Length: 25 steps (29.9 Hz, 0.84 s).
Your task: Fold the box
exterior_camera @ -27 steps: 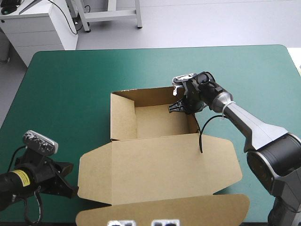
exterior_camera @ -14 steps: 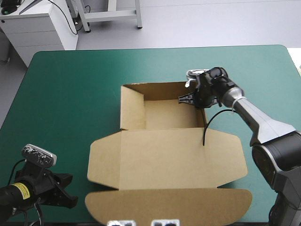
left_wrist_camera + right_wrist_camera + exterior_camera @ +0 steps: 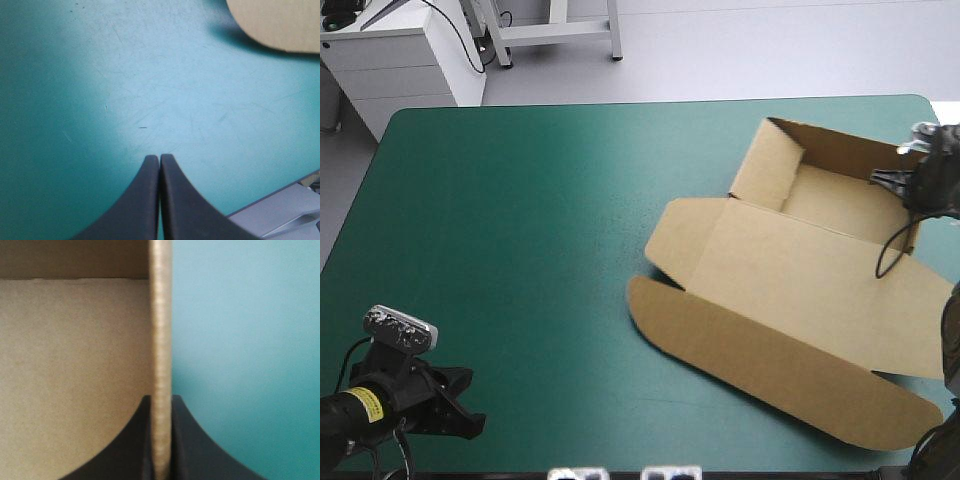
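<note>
**First:** Cardboard all across the right half of the table. Is that the box?

**Second:** Yes. It lies askew on the teal-green cover. The tray is toward the far right corner with its walls up, and the lid and rounded flap lie flat toward the near edge.

**First:** Why is the right gripper tucked in there?

**Second:** It's pinching the tray's side wall, black fingers all but closed with the board's edge between them. I'd guess an upright wall makes a handle for steering the whole sheet.

**First:** And the other arm?

**Second:** The left gripper hangs near the near-left corner, fingers pressed together on nothing. There's bare cover beneath it and the flap's rounded end well ahead. It's probably kept clear to give the box room.
</note>
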{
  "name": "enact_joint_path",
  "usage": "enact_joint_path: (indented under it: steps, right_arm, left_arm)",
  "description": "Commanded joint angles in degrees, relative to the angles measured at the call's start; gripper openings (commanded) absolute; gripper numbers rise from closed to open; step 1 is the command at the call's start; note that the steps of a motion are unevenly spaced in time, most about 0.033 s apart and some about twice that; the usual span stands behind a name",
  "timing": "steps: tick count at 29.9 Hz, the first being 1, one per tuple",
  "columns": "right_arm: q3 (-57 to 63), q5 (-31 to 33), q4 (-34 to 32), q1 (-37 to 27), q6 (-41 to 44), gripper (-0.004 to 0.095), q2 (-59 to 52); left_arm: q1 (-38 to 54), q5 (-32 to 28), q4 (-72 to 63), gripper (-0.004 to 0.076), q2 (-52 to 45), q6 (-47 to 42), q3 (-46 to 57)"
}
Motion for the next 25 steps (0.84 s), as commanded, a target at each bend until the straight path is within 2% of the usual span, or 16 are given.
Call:
enact_joint_path:
  steps: [1,7,12,15,18,22,25]
  right_arm:
    - [-1.39,-3.2,1.32,-8.38,0.33,-0.002,-2.65]
    - [-1.39,-4.73,3.96,-17.82,-0.19,-0.0018,0.92]
    - [-1.39,-4.51,4.11,-18.74,-1.23,-0.0017,4.26]
    - [-1.39,-4.92,4.11,-18.49,-1.23,0.002,4.83]
    - [-2.13,-3.92,4.2,-18.49,-1.66,0.0155,5.03]
    - [-5.67,0.81,4.44,-18.49,-5.54,0.0425,5.07]
    - [-9.9,5.96,4.44,-18.49,-6.04,0.0487,5.07]
  left_arm:
    - [-0.16,-2.23,-1.38,-0.0008,0.36,-0.45,-1.36]
    - [-0.16,-2.23,1.25,-0.0008,0.48,-1.17,-1.33]
    - [-0.16,-2.23,5.5,-0.0008,0.48,-4.42,-0.71]
    - [-0.16,-2.23,7.53,-0.0008,0.48,-6.48,0.48]
    - [-0.16,-2.13,8.44,-0.0008,0.48,-6.48,2.24]
    - [-0.16,-2.13,9.29,-0.0008,0.48,-6.37,4.3]
    - [-0.16,-2.25,9.55,-0.0008,0.48,-6.37,4.57]
